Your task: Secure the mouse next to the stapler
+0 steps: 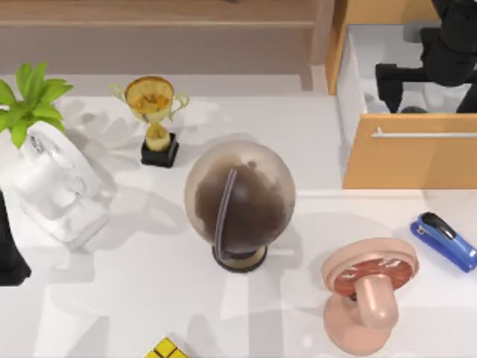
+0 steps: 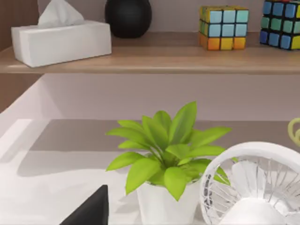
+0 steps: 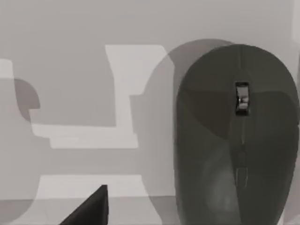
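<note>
The dark grey mouse (image 3: 239,140) lies on the white floor of an open drawer (image 1: 358,60) at the back right. In the top view it is a dark dome (image 1: 414,110) just behind the wooden drawer front (image 1: 410,160). My right gripper (image 1: 389,83) hangs open inside the drawer, beside the mouse and apart from it, with one black fingertip (image 3: 93,207) showing. The blue stapler (image 1: 443,240) with its black top arm lies on the table at the right edge, in front of the drawer. My left gripper (image 1: 10,257) is parked open at the left edge.
A globe (image 1: 238,198) stands mid-table, a pink desk fan (image 1: 369,291) left of the stapler, and a gold trophy (image 1: 156,112) behind. A white fan (image 1: 56,186) and potted plant (image 1: 30,97) are at the left, a Rubik's cube (image 1: 165,349) at the front edge.
</note>
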`<move>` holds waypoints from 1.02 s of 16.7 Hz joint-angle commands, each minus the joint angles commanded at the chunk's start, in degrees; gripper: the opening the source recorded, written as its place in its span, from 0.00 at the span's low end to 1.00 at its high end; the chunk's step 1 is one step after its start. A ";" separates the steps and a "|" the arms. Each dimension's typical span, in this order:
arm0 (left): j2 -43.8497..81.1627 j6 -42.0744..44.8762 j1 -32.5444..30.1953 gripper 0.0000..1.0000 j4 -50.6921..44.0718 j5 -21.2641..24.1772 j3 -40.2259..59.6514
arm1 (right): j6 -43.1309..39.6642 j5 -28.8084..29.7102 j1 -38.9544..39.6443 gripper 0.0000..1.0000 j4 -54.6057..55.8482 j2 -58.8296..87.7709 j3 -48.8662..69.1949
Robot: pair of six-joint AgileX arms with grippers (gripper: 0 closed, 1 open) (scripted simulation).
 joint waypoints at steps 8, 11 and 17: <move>0.00 0.00 0.00 1.00 0.00 0.00 0.00 | 0.21 0.08 0.06 1.00 -1.70 -1.88 -0.45; 0.00 0.00 0.00 1.00 0.00 0.00 0.00 | 1.55 0.31 1.26 1.00 -6.98 -7.76 -0.37; 0.00 0.00 0.00 1.00 0.00 0.00 0.00 | 5.17 0.37 5.33 1.00 -16.13 -17.89 -1.62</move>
